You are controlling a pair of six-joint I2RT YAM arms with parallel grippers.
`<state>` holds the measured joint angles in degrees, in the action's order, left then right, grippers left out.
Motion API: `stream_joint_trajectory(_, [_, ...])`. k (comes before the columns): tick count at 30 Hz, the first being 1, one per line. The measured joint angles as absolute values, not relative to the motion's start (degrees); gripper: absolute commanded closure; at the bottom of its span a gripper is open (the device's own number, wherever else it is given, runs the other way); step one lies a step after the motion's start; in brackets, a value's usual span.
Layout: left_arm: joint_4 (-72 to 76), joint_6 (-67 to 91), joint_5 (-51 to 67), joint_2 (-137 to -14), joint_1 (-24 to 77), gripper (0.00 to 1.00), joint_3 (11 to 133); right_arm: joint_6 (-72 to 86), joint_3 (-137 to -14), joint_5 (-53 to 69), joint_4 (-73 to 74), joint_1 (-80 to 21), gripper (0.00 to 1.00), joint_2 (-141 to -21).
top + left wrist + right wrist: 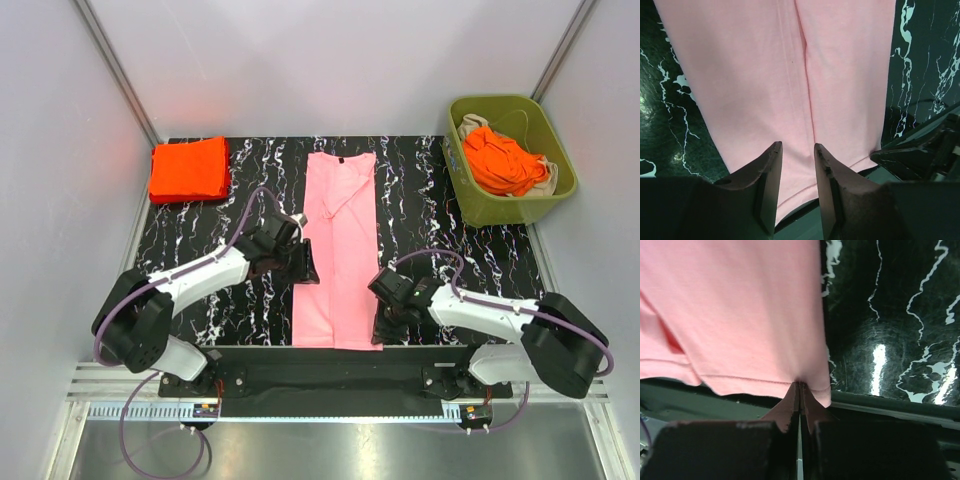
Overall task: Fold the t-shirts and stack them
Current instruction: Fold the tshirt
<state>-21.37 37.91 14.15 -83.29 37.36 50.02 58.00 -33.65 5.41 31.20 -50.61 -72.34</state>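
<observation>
The light pink t-shirt [337, 250] lies as a long narrow strip down the middle of the black marbled table, neck label at the far end. It fills the middle of the left wrist view [775, 75] and the upper left of the right wrist view [735, 310]. My left gripper [308, 268] hangs at the strip's left edge; its jaws [798, 146] stand open above the cloth well up from the hem. My right gripper [381, 325] is at the near right corner, shut [799, 385] on the hem. A folded orange-red t-shirt [188, 169] lies at the far left. More orange-red t-shirts [503, 162] sit in the bin.
The olive-green bin [560, 185] stands at the far right, on the table's corner. The table's near edge [330, 352] runs just under the pink hem. Grey walls close in both sides and the back.
</observation>
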Motion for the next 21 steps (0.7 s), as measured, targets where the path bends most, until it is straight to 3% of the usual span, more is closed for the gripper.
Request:
stream_joint_trajectory(10, [-21.85, 36.38, 14.15, -83.29, 34.52, 0.62, 50.57, 59.31, -33.45, 4.99, 30.41, -51.66, 1.0, -73.87])
stream_joint_trajectory(13, [-22.61, 35.31, 13.96, -83.42, 32.12, 0.62, 52.1, 58.87, -34.68, 4.36, 31.75, -51.68, 0.95, -72.62])
stream_joint_trajectory(21, [-23.4, 32.03, 14.66, -92.82, 23.94, 0.63, 66.19, 49.78, -47.83, 2.22, 33.28, -46.46, 0.9, -77.21])
